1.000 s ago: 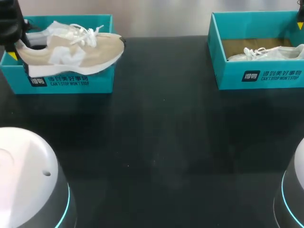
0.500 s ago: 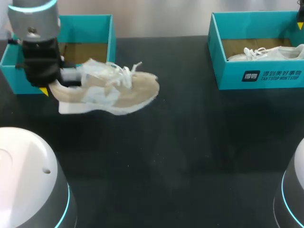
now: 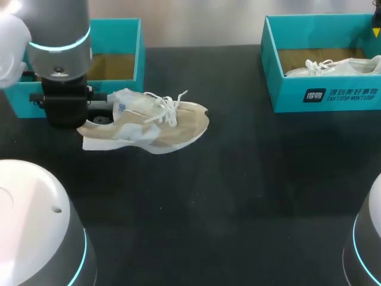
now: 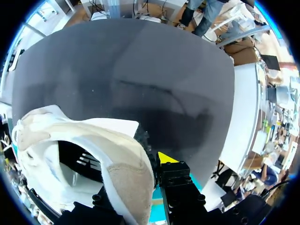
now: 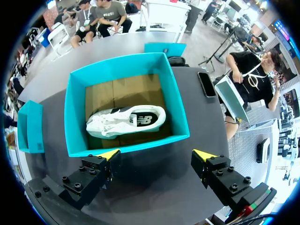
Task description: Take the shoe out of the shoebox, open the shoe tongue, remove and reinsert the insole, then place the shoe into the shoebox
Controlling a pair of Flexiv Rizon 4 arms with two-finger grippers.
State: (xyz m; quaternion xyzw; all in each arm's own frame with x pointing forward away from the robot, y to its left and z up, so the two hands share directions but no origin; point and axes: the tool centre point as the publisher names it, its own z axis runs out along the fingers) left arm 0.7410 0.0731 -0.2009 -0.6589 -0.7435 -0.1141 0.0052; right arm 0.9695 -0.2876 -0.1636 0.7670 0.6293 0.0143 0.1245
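Note:
A beige and white sneaker (image 3: 152,122) with white laces is held on its side well above the black table, in front of the left teal shoebox (image 3: 128,65). My left gripper (image 3: 89,122) is shut on its heel. In the left wrist view the heel collar (image 4: 126,178) fills the space between the fingers, and one yellow fingertip (image 4: 166,158) shows beside it. My right gripper (image 5: 155,154) hangs open above the right shoebox (image 5: 75,117), which holds a white shoe (image 5: 126,122).
The left shoebox shows only its brown cardboard floor (image 3: 110,65). The right shoebox (image 3: 321,92) stands at the back right with the white shoe (image 3: 333,65) in it. A phone (image 5: 206,84) lies beside that box. Bare black table (image 3: 226,196) spreads across the middle and front.
My left arm has lifted the sneaker out of the left shoebox and carried it forward and to the right. The right arm has not moved.

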